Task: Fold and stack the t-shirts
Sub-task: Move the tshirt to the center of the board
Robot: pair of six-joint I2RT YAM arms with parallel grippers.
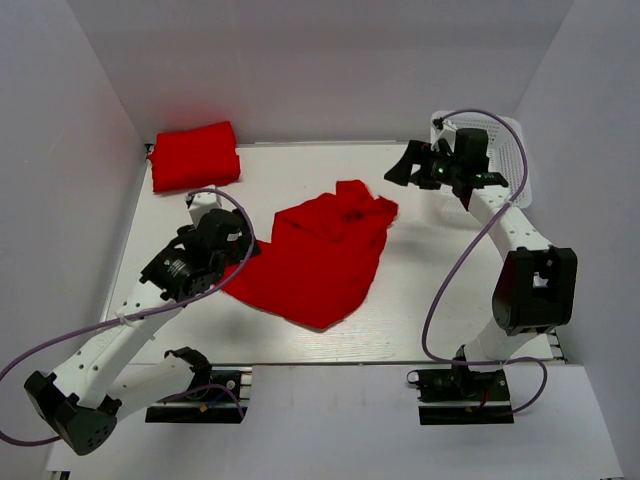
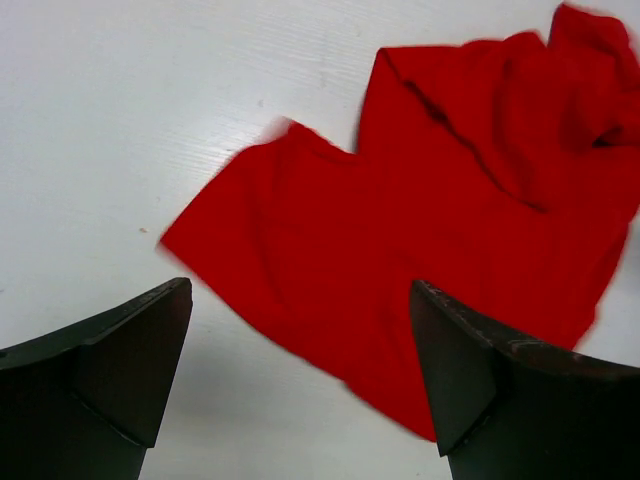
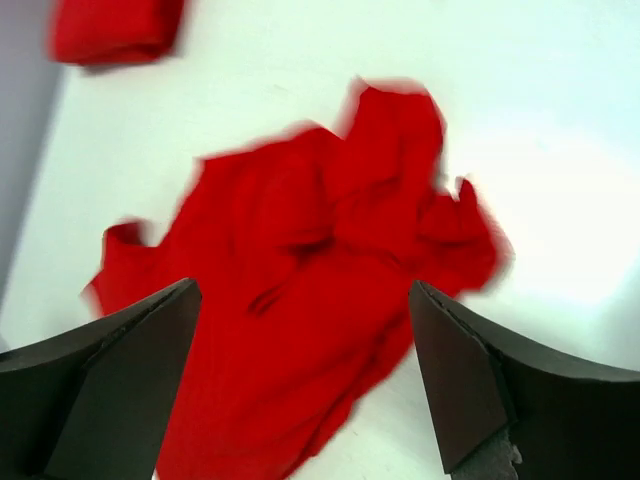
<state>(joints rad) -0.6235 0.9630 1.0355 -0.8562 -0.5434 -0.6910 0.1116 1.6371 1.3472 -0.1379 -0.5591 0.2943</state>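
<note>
Left hand spread, beside crumpled t-shirt, long axis near-left to far-right

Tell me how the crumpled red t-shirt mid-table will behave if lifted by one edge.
The crumpled t-shirt lies in wrinkles and folds, so it will likely hang limp. Thin cloth, probably light. Pushed, it would probably bunch rather than slide.

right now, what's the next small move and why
Probably lower the left gripper onto the nearest corner of the loose shirt and pinch it: the gripper is open, aimed at that corner, and the shirt lies crumpled, unfolded.
</note>
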